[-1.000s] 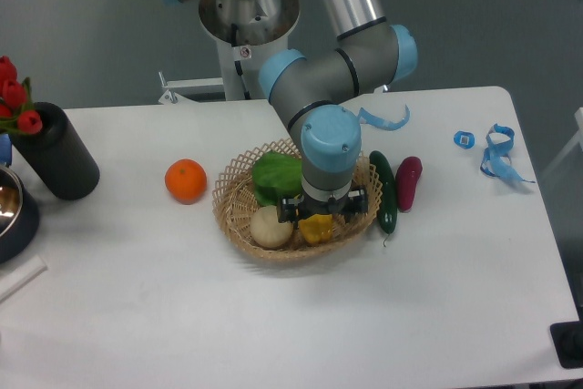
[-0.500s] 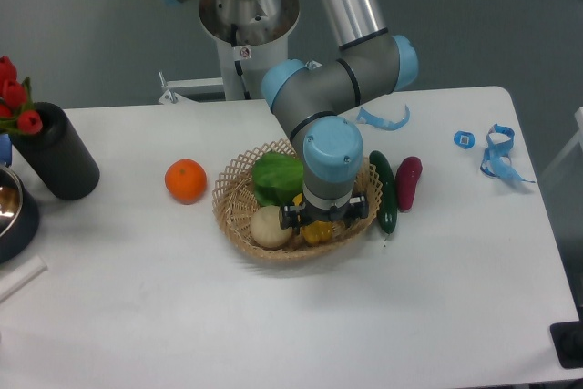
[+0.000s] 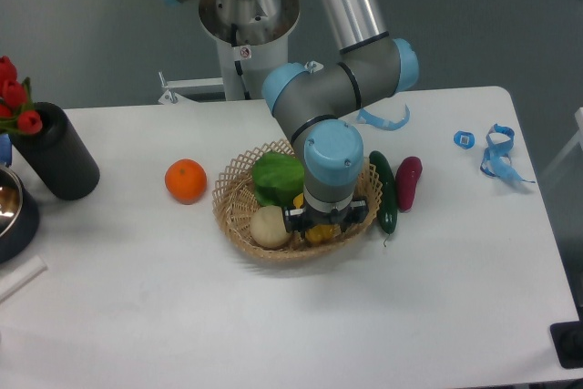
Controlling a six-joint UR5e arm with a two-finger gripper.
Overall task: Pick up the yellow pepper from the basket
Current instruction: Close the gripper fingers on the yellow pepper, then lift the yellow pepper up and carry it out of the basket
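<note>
Lower than a second ago, the gripper (image 3: 322, 228) now sits down over the yellow pepper (image 3: 319, 232) inside the basket (image 3: 239, 190); fingers straddle the pepper, but whether they are clamped on it cannot be told, wrist blocks the view. Pepper mostly hidden, only yellow bits showing. Beige onion-like ball (image 3: 269, 226) just left of it, green vegetable (image 3: 277, 178) behind. Cucumber (image 3: 384, 190) and purple eggplant (image 3: 407, 181) lie beside basket on the right. Orange (image 3: 186, 179) on the table, left.
</note>
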